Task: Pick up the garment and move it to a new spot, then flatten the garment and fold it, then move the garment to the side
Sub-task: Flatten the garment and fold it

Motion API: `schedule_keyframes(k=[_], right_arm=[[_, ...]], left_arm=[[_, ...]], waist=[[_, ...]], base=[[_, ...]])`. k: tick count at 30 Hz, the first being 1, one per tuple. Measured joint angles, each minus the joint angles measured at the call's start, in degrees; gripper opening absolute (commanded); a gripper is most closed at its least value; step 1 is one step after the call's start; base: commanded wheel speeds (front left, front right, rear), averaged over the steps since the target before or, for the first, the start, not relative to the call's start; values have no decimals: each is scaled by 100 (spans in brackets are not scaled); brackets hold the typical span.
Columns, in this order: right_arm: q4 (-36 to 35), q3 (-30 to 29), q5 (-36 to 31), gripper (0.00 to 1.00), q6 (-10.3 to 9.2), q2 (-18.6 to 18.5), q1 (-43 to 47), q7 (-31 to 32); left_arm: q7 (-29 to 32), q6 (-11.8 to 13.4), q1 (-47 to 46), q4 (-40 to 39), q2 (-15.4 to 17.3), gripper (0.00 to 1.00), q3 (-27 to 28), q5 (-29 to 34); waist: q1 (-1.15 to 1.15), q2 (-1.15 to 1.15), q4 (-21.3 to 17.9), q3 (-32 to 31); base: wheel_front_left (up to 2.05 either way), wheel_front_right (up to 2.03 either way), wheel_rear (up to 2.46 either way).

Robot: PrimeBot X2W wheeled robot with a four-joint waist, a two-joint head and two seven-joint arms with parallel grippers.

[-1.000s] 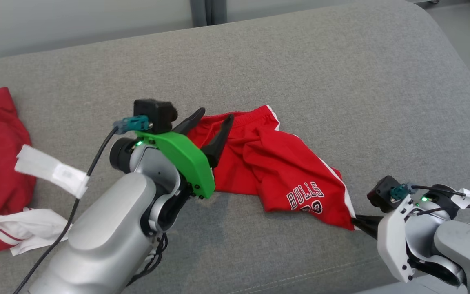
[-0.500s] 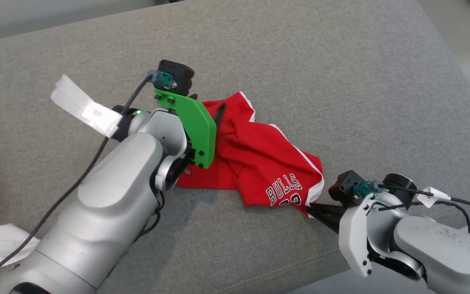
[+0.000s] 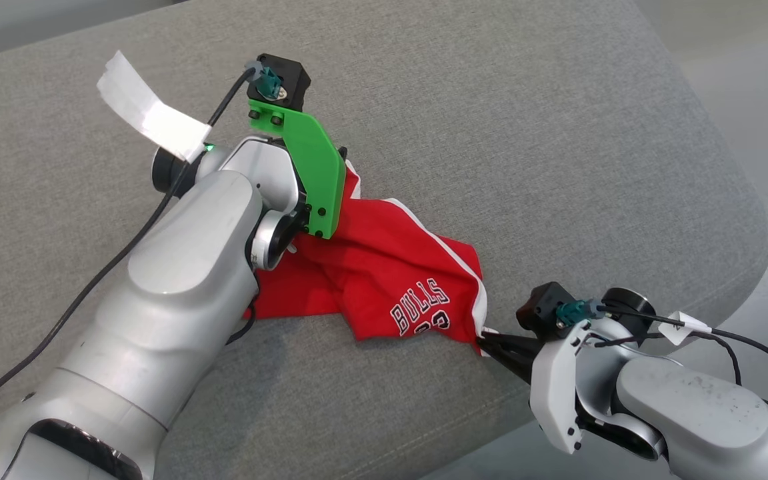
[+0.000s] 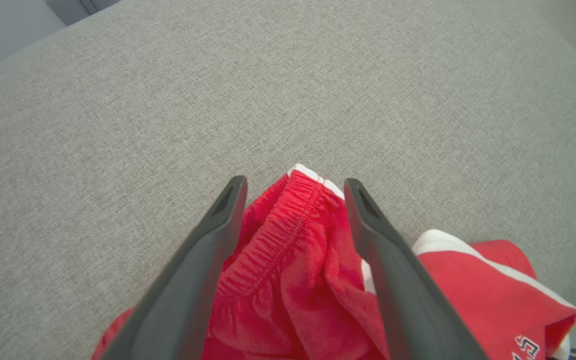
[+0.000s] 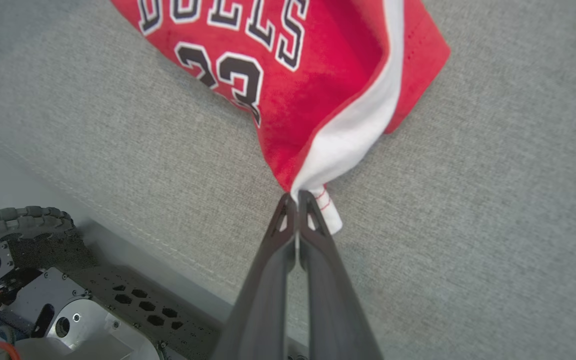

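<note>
The garment (image 3: 384, 267) is a pair of red shorts with white trim and a "BULLS 23" print, lying crumpled on the grey cushion (image 3: 491, 133). My left gripper (image 4: 294, 182) is open, its two dark fingers straddling the elastic waistband (image 4: 273, 235), with cloth between them. In the head view those fingers are mostly hidden behind the green wrist bracket (image 3: 314, 173). My right gripper (image 5: 293, 197) is shut on the white-trimmed bottom corner of one leg (image 5: 348, 145), near the cushion's front edge (image 3: 484, 341).
The cushion's seamed front edge (image 5: 133, 235) runs just below the right gripper, with my wheeled base (image 5: 33, 270) under it. Pale floor (image 3: 744, 87) lies past the cushion's rounded right end. A white tag (image 3: 151, 113) hangs on the left arm's cable.
The head camera has swung, so the red clothes at the left have left the picture. My left gripper has reached forward and tipped down over the waistband. The right gripper keeps its grip on the corner.
</note>
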Motion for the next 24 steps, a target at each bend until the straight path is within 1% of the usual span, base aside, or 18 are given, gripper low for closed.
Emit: schedule_keyframes(k=[7,21,22,23,24], right_arm=[[132,34,0,0,4,166,42,-96],[380,24,4,0,3,207,104,-300],[398,22,4,0,4,212,104,-304],[415,19,4,0,4,220,104,-327],[434,15,5,0,4,229,104,-347]], left_arm=[[131,0,1,327,-26,100,3,1],[180,0,8,699,-42,100,63,-22],[182,0,12,699,-43,95,49,-41],[189,0,21,699,-44,85,36,-57],[190,0,30,699,-45,70,26,-63]], waist=[[0,0,-170,-42],[0,0,-231,-19],[0,0,-230,-18],[0,0,-229,-18],[0,0,-226,-19]], base=[[0,0,0],[0,0,0],[0,0,0],[0,0,0],[0,0,0]])
